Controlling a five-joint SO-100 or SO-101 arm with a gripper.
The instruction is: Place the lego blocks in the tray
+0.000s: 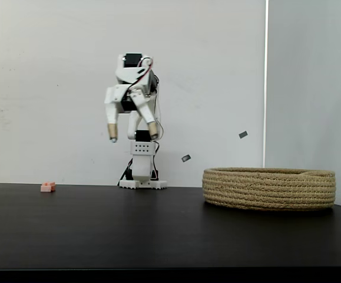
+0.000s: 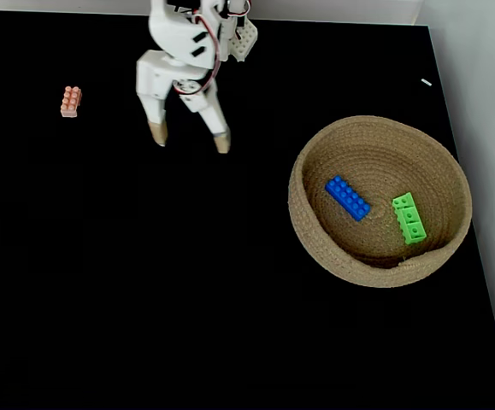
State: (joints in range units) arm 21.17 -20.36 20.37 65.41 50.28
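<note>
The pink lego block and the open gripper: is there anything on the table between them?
No. In the fixed view from above, only bare black table lies between the pink lego block and the gripper, which is raised above the table with its jaws open.

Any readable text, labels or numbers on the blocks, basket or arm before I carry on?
None readable.
Pink block, blue block, green block: studs only, no lettering visible.
Basket: plain rope, no tag.
Arm, with its hand open: no marking legible.
Two small dark marks on the wall: too small to read.
</note>
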